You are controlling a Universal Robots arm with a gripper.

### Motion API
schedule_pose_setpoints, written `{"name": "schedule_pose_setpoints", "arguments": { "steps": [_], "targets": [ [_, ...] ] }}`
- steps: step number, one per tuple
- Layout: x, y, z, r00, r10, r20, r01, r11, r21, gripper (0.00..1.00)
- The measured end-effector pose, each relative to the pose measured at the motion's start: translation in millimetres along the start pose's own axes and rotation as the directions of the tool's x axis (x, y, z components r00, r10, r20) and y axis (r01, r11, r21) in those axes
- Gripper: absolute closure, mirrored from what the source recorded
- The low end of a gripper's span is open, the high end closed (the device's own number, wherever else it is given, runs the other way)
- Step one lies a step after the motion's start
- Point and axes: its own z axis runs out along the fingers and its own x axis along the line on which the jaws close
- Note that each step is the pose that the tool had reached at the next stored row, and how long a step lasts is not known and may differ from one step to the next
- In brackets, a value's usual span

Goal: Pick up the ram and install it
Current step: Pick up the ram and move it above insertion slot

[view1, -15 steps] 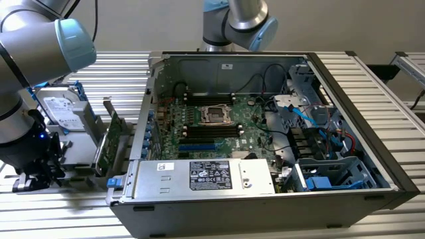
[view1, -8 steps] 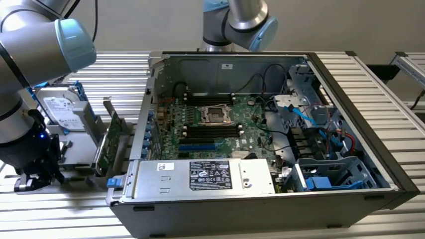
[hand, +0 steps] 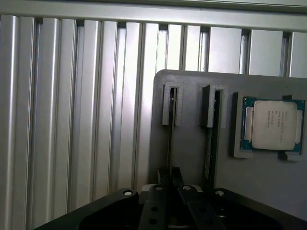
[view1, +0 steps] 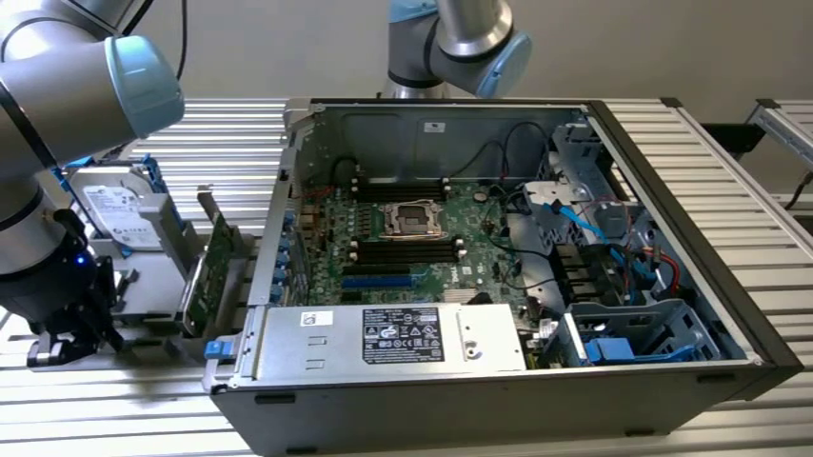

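1. The table (hand: pixel 72 120) was ribbed bare metal with a soft sheen.
2. The holder (hand: pixel 268 187) was matt grey plastic.
3. The processor (hand: pixel 274 124) had a brushed metal lid.
4. The gripper (hand: pixel 170 176) was matt black.
5. The ram (hand: pixel 169 134) showed a dull dark edge.

Soft, rather dim, even light fills both views. In the exterior view the computer case (view1: pixel 406 143) is murky inside, while the ribbed table (view1: pixel 711 152) gleams pale. In the wrist view glare streaks the table's ribs, and the dark fingers (hand: pixel 164 177) pinching the ram (hand: pixel 170 139) lie in shade.
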Motion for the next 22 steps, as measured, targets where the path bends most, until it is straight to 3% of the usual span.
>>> {"name": "schedule_pose_setpoints", "arguments": {
  "steps": [22],
  "targets": [
    [0.0,-0.2,3.5,0.9998,0.022,0.0011,-0.022,0.9998,-0.0004,0.86]
  ]
}}
